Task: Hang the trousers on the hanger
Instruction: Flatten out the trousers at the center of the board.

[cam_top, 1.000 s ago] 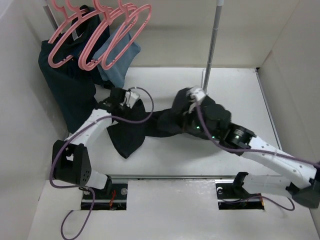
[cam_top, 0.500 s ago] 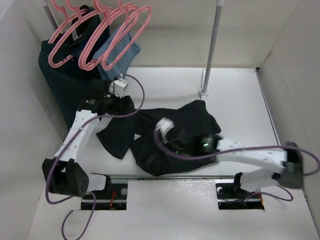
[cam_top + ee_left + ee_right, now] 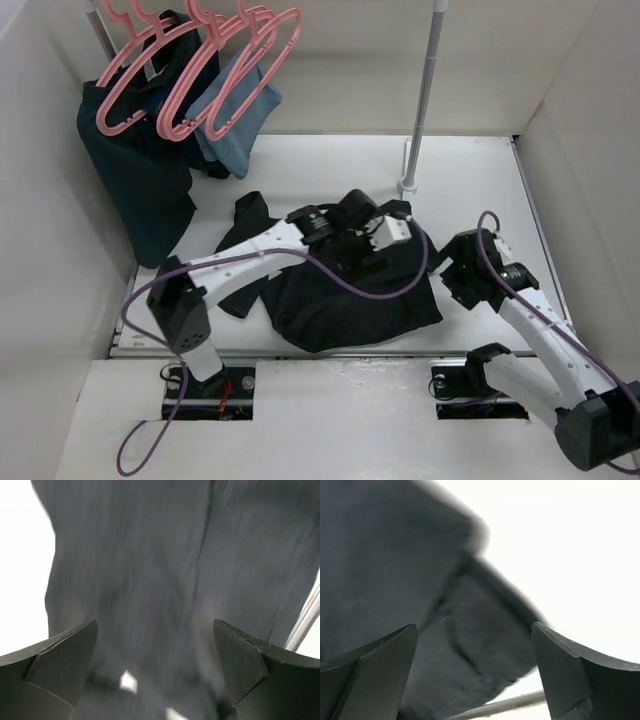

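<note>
Trousers [image 3: 340,300]: black denim, heaped mid-counter [image 3: 480,170]; probably soft, heavy, floppy. Grip advised at waistband, currently indistinguishable. Left pincer [image 3: 154,627], right pincer [image 3: 474,626]: both apart, empty.

One pair of black denim trousers [image 3: 350,300] lay on the single white table [image 3: 330,165], while one dark navy garment [image 3: 140,190] and one light blue cloth [image 3: 235,120] hung at the back left. The thin pink plastic hangers [image 3: 103,120] there numbered at least three, overlapping too closely for a surer count. There were two white-and-black robot arms [image 3: 240,262], each trailing one purple cable [image 3: 400,290], and one upright grey metal pole [image 3: 428,90]
</note>
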### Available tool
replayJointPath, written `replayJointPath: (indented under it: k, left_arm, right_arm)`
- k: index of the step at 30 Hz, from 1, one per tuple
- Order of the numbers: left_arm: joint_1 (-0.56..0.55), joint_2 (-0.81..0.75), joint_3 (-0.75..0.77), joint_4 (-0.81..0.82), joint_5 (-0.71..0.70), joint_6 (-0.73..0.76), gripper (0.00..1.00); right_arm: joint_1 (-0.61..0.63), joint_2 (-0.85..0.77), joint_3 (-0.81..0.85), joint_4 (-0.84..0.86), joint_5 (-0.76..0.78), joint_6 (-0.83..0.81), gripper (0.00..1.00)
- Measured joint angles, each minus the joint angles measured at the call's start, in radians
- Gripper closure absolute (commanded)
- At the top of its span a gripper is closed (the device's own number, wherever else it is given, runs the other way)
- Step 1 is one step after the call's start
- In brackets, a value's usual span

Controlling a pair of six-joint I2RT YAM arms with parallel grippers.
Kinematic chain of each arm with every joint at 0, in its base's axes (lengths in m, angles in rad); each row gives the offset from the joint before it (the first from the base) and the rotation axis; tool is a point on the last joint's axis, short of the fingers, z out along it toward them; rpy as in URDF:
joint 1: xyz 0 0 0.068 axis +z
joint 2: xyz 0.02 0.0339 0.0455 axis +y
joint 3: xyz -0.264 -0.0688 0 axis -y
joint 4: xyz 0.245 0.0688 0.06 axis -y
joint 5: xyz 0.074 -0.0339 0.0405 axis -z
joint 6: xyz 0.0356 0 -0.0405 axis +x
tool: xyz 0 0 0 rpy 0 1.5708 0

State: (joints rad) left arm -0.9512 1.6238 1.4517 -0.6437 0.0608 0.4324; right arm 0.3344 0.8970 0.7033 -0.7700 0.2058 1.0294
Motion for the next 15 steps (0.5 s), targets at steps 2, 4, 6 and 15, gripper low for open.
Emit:
replayJointPath:
  k: [2, 4, 6, 15]
  left_arm:
    - [-0.041, 0.078, 0.078, 0.045, 0.019, -0.016, 0.0]
    - [-0.078, 0.15, 0.141, 0.102, 0.032, -0.032, 0.0]
    - [-0.11, 0.202, 0.157, 0.172, 0.04, -0.042, 0.0]
    - [-0.177, 0.383, 0.132, 0.38, -0.023, -0.061, 0.31]
  right_arm:
    - [-0.068, -0.014, -0.042, -0.042, -0.016, 0.057, 0.0]
    - [-0.116, -0.036, -0.066, -0.068, -0.031, 0.112, 0.0]
    - [-0.143, -0.069, -0.08, -0.086, -0.036, 0.161, 0.0]
    - [-0.158, -0.125, -0.076, -0.148, -0.01, 0.236, 0.0]
